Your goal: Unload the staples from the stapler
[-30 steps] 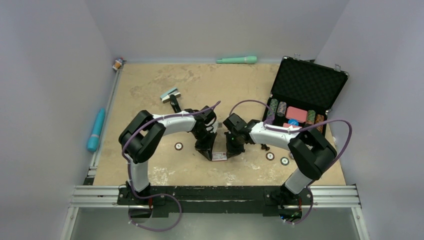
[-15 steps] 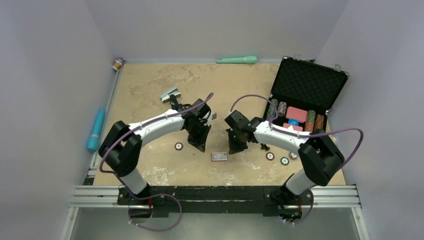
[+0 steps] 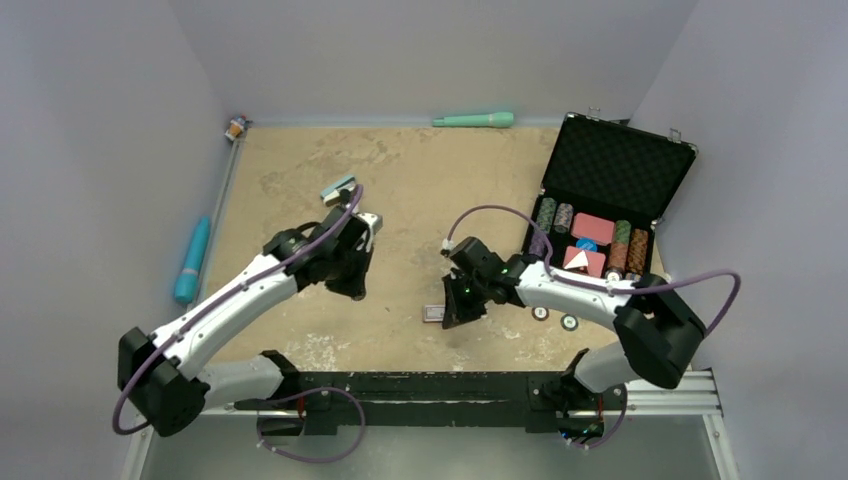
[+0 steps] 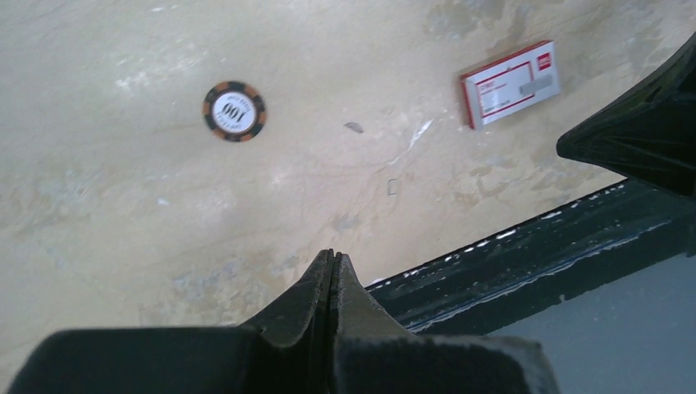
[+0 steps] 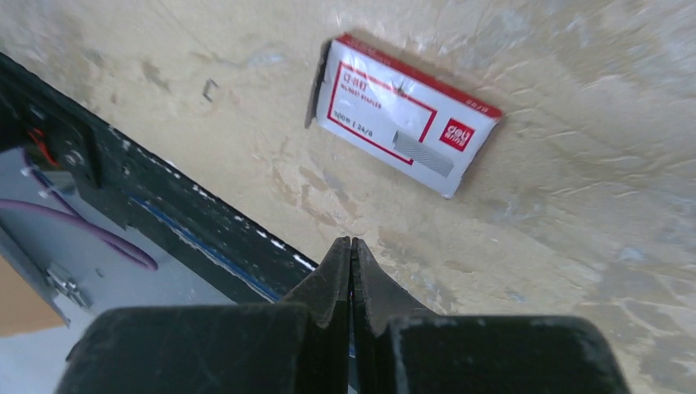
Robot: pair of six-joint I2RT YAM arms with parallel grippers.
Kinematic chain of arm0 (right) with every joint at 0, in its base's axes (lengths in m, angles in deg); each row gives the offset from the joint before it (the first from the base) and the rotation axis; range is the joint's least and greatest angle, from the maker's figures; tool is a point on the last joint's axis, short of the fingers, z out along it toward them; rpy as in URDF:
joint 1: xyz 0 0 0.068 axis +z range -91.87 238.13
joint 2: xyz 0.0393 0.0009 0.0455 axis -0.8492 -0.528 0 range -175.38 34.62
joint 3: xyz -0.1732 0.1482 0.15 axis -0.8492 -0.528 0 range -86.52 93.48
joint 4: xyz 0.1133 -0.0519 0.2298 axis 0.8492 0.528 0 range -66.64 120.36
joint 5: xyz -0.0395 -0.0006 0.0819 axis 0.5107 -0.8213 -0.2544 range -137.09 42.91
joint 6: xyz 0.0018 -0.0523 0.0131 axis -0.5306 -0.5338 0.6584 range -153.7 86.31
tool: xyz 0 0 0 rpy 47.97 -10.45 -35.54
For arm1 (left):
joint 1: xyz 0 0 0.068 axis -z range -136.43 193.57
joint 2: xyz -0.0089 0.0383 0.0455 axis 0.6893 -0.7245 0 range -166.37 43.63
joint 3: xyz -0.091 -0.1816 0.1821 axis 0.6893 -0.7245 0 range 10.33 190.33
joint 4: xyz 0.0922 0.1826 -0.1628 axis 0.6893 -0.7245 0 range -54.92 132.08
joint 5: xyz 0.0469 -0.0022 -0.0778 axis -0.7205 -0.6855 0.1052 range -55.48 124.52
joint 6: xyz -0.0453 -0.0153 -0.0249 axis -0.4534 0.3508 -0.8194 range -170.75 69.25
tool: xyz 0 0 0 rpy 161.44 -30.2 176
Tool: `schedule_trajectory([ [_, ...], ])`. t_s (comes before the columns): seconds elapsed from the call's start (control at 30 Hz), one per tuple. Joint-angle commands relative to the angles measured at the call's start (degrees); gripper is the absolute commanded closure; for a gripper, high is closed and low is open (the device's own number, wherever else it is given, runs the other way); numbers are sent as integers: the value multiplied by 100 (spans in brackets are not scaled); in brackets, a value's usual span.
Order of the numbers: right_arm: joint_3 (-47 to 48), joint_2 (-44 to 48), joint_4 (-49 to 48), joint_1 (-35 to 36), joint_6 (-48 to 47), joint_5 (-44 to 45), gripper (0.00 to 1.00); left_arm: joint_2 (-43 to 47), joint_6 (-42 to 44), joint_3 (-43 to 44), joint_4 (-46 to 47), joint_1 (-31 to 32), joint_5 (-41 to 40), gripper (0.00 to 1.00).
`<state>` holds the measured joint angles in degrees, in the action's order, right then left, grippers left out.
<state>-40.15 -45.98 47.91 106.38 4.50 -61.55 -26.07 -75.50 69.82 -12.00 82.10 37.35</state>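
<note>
Since both arms hang over the sandy worktop (image 3: 450,180) holding nothing, I judge that we are between steps, with the unloading itself not yet begun. An open black case (image 3: 615,160) of poker chips sits at the right edge and plays no part.

My left end effector (image 4: 331,256) is closed, fingers pressed flat together with nothing between them. The right end effector (image 5: 350,244) is the same, closed and empty, hovering just above the near edge.

I cannot pick out the stapler with any certainty. Neither wrist view shows it. From overhead, my best guess is that it lies by the small pale blue-grey object (image 3: 338,188) just beyond my left wrist, mostly covered by the arm and its cable.

For the next move, I reckon the left end effector has to open and reach for the stapler. One arm would pin the base while the other swings up the hinged top.

Just beside the right fingers lies a red-and-white staple box (image 5: 406,115). It carries a white "deli" logo on a red square, and the smaller print seems to include "24/6". A poker chip (image 4: 234,110) under the left wrist reads "100". Near it is what looks like a single loose staple (image 4: 391,187).
</note>
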Motion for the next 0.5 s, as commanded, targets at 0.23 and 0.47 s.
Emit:
schedule_trajectory([
  [0.23,474,-1225,-295,286,-234,96,100,1504,-337,-308,-596,-35,-1761,100],
  [0.47,1532,-2074,361,227,-485,1105,100,1631,-328,-338,-545,-31,-1750,100],
])
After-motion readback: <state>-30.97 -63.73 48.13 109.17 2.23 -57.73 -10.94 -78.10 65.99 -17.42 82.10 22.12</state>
